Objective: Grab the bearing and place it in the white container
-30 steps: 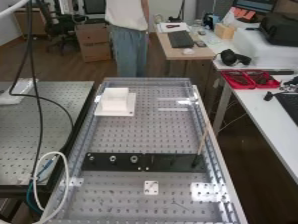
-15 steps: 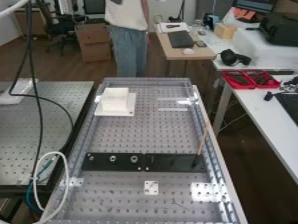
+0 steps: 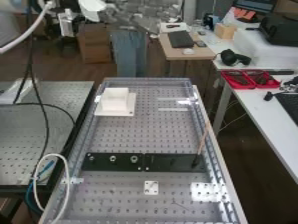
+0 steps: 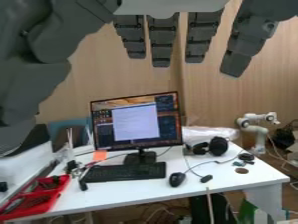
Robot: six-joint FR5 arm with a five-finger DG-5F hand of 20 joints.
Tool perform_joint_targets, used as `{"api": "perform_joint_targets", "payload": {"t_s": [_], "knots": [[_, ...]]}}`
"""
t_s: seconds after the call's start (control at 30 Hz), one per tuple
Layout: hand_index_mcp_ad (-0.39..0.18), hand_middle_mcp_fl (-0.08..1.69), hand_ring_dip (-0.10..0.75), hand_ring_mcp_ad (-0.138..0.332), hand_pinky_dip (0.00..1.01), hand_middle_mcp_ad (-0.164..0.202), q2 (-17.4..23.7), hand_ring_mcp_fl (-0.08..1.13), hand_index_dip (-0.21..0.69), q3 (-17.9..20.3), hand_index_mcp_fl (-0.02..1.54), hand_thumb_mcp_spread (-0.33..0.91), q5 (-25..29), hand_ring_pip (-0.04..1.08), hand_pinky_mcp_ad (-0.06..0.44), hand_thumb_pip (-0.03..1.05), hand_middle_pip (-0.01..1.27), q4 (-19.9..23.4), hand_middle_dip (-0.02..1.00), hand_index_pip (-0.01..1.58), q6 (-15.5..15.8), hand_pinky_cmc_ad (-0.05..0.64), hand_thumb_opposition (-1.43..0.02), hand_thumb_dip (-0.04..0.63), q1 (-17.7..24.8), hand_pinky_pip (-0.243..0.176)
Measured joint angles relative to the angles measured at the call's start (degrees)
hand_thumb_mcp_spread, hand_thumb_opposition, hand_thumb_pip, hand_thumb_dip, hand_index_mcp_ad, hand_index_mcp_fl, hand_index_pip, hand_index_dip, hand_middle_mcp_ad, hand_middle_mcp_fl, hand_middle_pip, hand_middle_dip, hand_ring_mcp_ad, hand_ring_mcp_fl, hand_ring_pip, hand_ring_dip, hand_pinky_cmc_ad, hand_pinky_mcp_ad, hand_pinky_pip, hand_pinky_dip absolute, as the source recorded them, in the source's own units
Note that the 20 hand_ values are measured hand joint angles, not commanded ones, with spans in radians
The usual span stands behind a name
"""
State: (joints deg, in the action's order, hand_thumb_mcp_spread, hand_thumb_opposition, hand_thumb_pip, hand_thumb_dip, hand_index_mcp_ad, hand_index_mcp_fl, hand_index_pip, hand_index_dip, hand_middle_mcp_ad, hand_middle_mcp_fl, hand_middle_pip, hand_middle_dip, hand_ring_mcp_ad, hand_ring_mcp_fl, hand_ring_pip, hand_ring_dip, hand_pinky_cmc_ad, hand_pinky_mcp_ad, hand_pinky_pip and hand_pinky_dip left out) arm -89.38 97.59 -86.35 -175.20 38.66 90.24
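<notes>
Across the perforated desk [image 3: 126, 137], the bearing [image 3: 134, 159], seemingly the rightmost of three small rings, lies on the black plate [image 3: 174, 162], below centre in the high view, with the white container [image 3: 115, 100] up and slightly left of it. Open wide, fingers straight, the hand [image 3: 138, 14] is at the top of that frame, well apart, so reaching the bearing means travelling down the frame, past the container.
</notes>
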Motion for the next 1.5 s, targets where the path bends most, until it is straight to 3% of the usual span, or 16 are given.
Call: {"api": "perform_joint_targets", "payload": {"t_s": [0.53, 0.73, 0.87, 0.9, 1.0, 1.13, 1.27, 1.5], "knots": [[0.007, 0.03, 0.077, 0.155, 0.29, 0.072, -1.5, 0.0, 0.094, 5.7, 0.02, 0.28, 2.4, 0.1, 0.305, 0.32, 0.14, 4.9, 0.17, 0.08, -1.9, 0.382, -0.67, 0.024, 0.0, -0.091], [0.009, 0.03, 0.077, 0.155, 0.29, 0.072, -1.6, 0.0, 0.093, 8.9, 0.02, 0.29, 5.6, 0.1, 0.307, 0.33, 0.14, 8.0, 0.18, 0.08, -2.7, 0.382, -0.68, 0.031, 0.0, -0.091], [0.003, 0.04, 0.08, 0.155, 0.29, 0.068, -2.0, 0.0, 0.087, 10.8, 0.04, 0.31, 7.8, 0.1, 0.307, 0.34, 0.14, 9.4, 0.17, 0.09, -3.7, 0.382, -0.68, 0.063, 0.1, -0.091], [0.0, 0.05, 0.079, 0.155, 0.29, 0.068, -2.2, 0.01, 0.087, 11.4, 0.04, 0.32, 8.4, 0.1, 0.307, 0.38, 0.14, 9.8, 0.17, 0.09, -4.2, 0.382, -0.68, 0.077, 0.2, -0.091], [-0.03, 0.04, 0.087, 0.157, 0.29, 0.068, -2.7, 0.01, 0.086, 12.6, 0.11, 0.34, 9.6, 0.1, 0.307, 0.4, 0.14, 11.0, 0.17, 0.1, -5.0, 0.382, -0.7, 0.079, 0.2, -0.091], [-0.056, 0.05, 0.087, 0.157, 0.28, 0.072, -3.3, 0.0, 0.087, 14.0, 0.21, 0.39, 11.1, 0.1, 0.307, 0.42, 0.14, 12.5, 0.17, 0.1, -5.9, 0.382, -0.71, 0.131, 0.2, -0.091], [-0.07, 0.04, 0.087, 0.157, 0.25, 0.072, -4.2, 0.0, 0.091, 15.1, 0.25, 0.41, 12.2, 0.1, 0.307, 0.45, 0.14, 13.8, 0.17, 0.17, -7.1, 0.382, -0.73, 0.164, -0.2, -0.091], [-0.077, 0.05, 0.087, 0.162, 0.21, 0.068, -5.9, 0.0, 0.127, 17.3, 0.29, 0.45, 13.5, 0.1, 0.307, 0.47, 0.14, 16.9, 0.17, 0.51, -8.8, 0.386, -0.77, 0.206, -1.4, -0.091]]}}
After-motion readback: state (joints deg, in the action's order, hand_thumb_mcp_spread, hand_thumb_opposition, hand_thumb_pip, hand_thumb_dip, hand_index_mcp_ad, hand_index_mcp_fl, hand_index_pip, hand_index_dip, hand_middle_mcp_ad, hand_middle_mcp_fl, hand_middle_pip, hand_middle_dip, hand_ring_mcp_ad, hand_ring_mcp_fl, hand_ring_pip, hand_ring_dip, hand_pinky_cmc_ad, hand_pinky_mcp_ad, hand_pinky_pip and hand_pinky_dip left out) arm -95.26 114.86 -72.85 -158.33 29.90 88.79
